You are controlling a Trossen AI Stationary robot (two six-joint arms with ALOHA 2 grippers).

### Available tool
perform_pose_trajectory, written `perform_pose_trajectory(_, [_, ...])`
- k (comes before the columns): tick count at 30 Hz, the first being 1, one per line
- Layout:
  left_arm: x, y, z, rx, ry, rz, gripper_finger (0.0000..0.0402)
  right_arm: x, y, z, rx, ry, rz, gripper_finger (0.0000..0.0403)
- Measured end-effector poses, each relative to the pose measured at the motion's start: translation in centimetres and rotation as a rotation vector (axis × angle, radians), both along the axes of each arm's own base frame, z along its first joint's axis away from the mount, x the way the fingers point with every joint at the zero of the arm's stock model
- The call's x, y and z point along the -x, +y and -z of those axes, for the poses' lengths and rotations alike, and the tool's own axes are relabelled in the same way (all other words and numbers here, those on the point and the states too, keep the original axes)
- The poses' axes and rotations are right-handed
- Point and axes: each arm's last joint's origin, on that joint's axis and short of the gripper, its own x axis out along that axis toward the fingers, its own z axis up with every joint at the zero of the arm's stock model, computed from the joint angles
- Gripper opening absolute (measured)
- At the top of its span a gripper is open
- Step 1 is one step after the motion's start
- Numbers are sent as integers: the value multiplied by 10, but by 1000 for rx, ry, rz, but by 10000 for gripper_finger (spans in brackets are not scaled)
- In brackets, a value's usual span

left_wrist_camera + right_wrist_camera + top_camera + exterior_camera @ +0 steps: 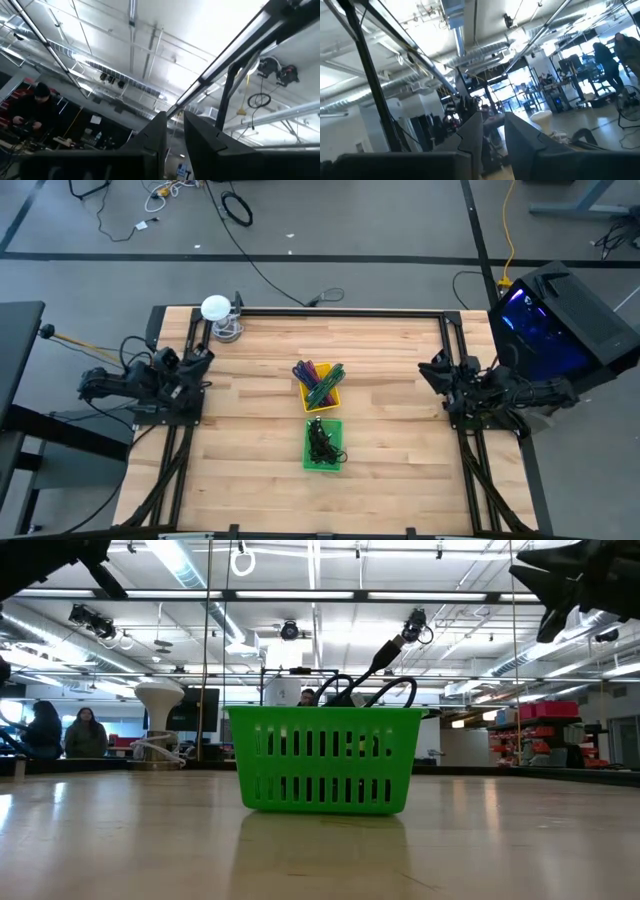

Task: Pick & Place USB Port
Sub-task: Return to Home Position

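Green bin (322,758) hides the yellow bin (321,406) at table level; wrist views show left pincer (174,116) and right pincer (493,116) slightly open.

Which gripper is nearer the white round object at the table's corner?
Left. The left gripper sits at the table's left edge, close to the white round object; the right gripper sits across the table at its right edge.

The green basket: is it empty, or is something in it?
Not empty: black cables lie inside the green basket, looping above its rim.
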Motion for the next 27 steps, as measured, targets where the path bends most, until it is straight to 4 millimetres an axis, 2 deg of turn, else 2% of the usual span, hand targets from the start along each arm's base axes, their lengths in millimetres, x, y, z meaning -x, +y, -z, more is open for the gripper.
perform_pose_trajectory(16, [-3,6,3,-2,45,-94,69,-3,0,6,4,71,26,84])
perform_pose_trajectory(23, [-3,6,3,-3,46,-94,69,-6,3,14,290,189,25,84])
perform_pose_trajectory(27, [-3,6,3,-3,47,-94,69,-8,3,21,332,273,18,84])
